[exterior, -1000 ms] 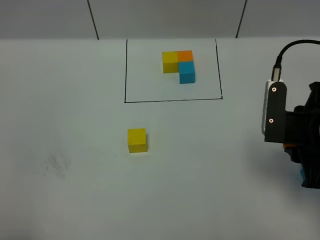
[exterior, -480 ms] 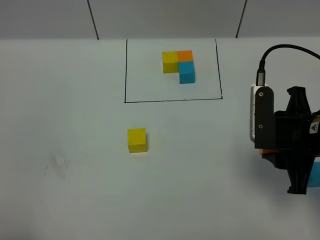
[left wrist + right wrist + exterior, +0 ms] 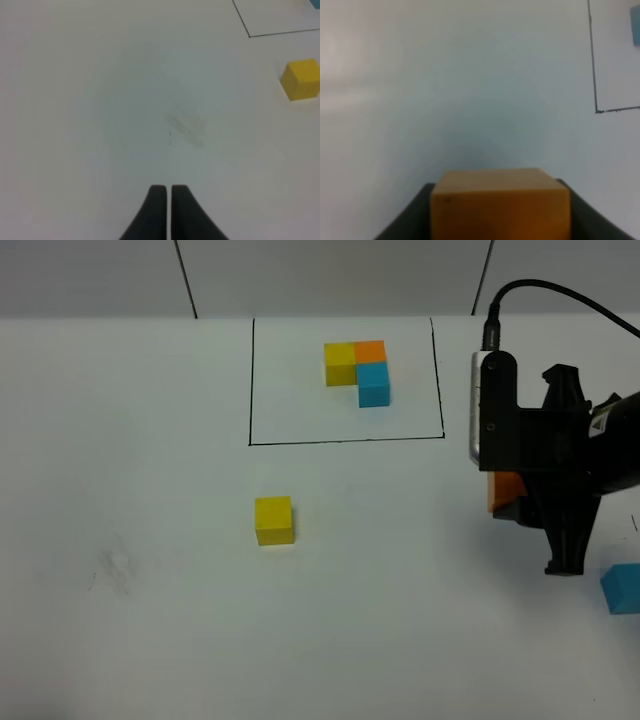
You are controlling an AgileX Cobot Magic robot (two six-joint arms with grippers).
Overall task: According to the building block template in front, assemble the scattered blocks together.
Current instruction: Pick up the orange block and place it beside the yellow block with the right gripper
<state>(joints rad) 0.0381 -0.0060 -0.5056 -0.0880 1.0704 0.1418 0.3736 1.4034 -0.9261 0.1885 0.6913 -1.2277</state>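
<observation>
One orange cube (image 3: 500,202) clamped in right gripper (image 3: 500,225), jaws half-open on flat sides; we reckon light, rigid, slick. Left gripper (image 3: 167,192) closed, empty.

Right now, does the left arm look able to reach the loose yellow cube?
Probably yes. The left gripper is shut and holds nothing, and only bare table lies between it and the yellow cube. It would have to open first.

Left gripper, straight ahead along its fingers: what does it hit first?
From the left gripper, probably just the table, around the faint smudge. The yellow cube sits off to one side of that line; depth is unclear.
</observation>
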